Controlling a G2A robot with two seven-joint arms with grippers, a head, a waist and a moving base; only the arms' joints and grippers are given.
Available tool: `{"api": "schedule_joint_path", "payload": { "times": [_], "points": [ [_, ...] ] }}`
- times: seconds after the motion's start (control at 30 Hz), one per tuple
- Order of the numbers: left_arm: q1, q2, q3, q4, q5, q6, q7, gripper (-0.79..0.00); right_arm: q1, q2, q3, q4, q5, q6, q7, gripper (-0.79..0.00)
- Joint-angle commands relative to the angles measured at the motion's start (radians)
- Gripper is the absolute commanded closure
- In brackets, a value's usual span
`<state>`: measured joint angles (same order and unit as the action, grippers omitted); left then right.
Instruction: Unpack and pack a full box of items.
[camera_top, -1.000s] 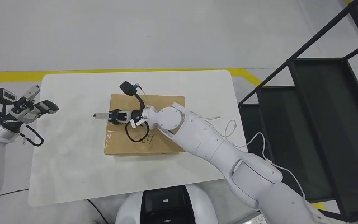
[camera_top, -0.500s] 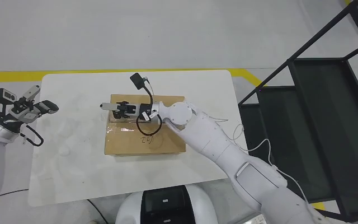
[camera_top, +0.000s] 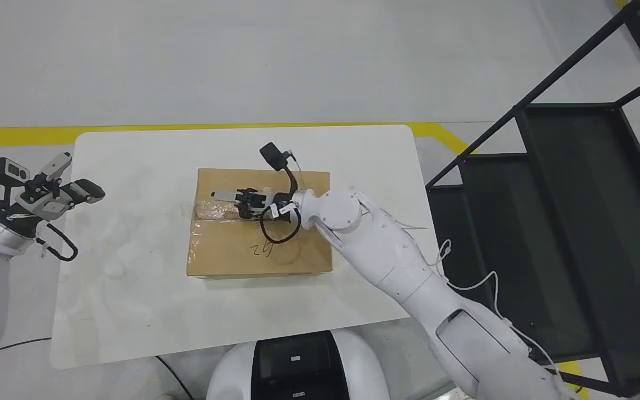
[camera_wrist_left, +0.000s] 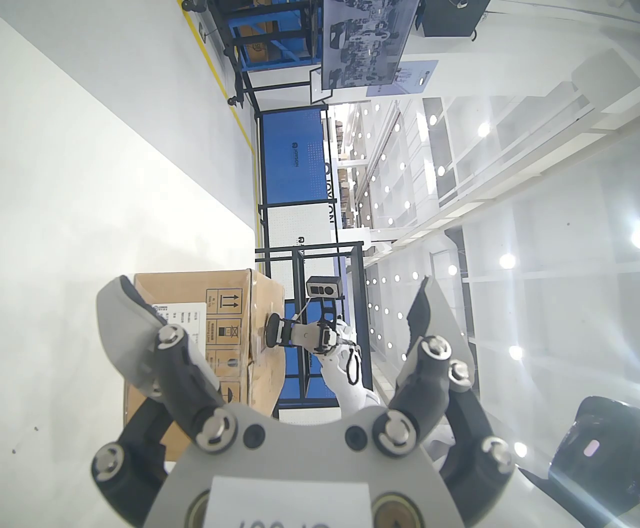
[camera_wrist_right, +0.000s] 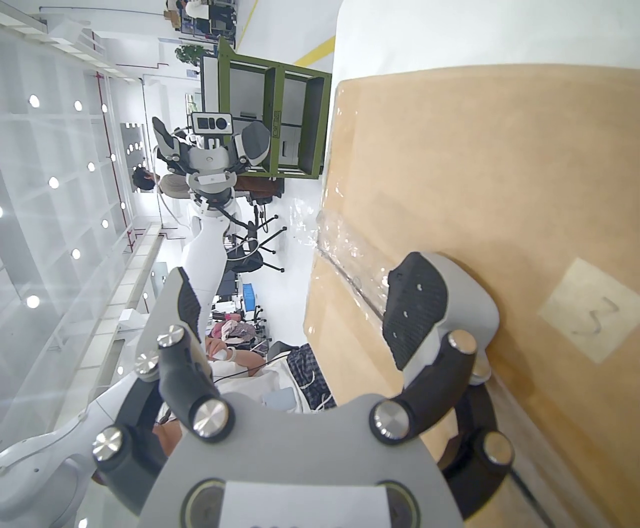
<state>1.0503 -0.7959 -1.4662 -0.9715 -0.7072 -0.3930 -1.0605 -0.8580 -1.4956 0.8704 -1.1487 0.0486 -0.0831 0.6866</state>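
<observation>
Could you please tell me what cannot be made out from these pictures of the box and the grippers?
Box contents: every view, hidden by shut, taped flaps.
Whether the right gripper touches the tape: right wrist view, its own finger covers the spot.
Side label: left wrist view, print too small.

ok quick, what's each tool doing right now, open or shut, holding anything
Left tool: open, holding nothing.
Right tool: open, holding nothing, over the taped seam of the brown cardboard box.
</observation>
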Motion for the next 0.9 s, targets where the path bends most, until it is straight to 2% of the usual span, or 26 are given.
{"api": "schedule_joint_path", "payload": {
  "times": [0.0, 0.2, 0.63, 0.87],
  "points": [
    [0.0, 0.0, 0.0, 0.0, 0.0, 0.0, 0.0, -0.785, -0.009, 0.003, 0.012, -0.012, 0.009, -0.008, 0.007, -0.785],
    [0.0, 0.0, 0.0, 0.0, 0.0, 0.0, 0.0, -0.785, -0.07, 0.032, 0.08, -0.102, -0.021, 0.012, 0.035, -0.785],
    [0.0, 0.0, 0.0, 0.0, 0.0, 0.0, 0.0, -0.785, -0.284, 0.107, 0.28, -0.326, -0.099, 0.12, 0.088, -0.785],
    [0.0, 0.0, 0.0, 0.0, 0.0, 0.0, 0.0, -0.785, -0.404, 0.137, 0.386, -0.455, -0.056, 0.112, 0.122, -0.785]
  ]
}}
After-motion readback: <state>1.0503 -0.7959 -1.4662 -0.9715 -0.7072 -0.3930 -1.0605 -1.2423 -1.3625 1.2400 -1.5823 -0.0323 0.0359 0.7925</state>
